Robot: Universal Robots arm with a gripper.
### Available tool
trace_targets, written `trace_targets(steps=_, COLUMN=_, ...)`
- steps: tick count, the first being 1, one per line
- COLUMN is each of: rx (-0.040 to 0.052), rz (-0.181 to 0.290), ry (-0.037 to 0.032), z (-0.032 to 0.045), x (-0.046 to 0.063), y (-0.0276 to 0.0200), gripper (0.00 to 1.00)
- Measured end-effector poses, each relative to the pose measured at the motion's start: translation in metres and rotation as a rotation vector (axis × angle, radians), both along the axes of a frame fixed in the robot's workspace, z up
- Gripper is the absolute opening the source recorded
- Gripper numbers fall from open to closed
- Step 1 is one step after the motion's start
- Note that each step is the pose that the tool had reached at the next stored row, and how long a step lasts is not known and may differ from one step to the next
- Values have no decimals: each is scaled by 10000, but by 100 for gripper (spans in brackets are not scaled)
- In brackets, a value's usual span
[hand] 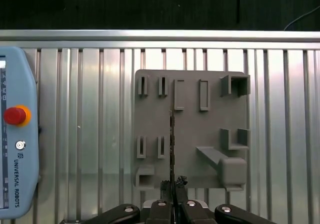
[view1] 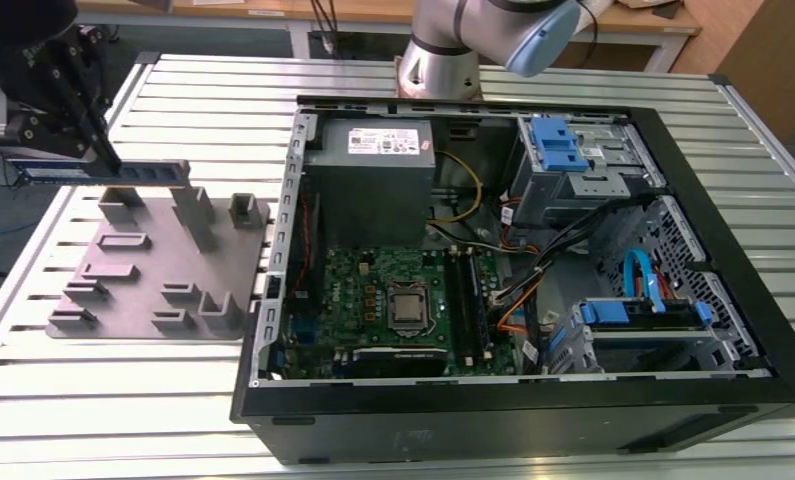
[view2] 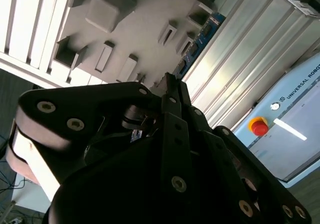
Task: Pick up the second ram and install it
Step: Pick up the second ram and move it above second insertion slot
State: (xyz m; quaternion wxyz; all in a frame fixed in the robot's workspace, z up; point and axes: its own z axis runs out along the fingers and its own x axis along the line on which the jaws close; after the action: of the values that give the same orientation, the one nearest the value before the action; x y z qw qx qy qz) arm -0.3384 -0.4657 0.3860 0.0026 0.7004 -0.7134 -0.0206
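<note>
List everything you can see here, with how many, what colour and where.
Memory stick: one, blue-green, held in the gripper above the grey plate.
Fixture plate: one, grey, upright posts, on the table at the exterior view's left.
Computer case: one, black, open, on the table beside the plate.
Circuit board: one, green, inside the case.
Table: one, silver slatted metal, under the plate and case.
Control pendant: one, pale blue, red button, beside the plate.
Robot arm: one, silver and blue, behind the case.
Gripper: one, black, closed on the memory stick.
</note>
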Motion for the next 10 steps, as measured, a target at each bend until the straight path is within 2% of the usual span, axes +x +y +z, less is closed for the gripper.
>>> trace_targets(steps=10, rx=1, rz=0, ry=1, z=-3, x=208, y=0, gripper=14)
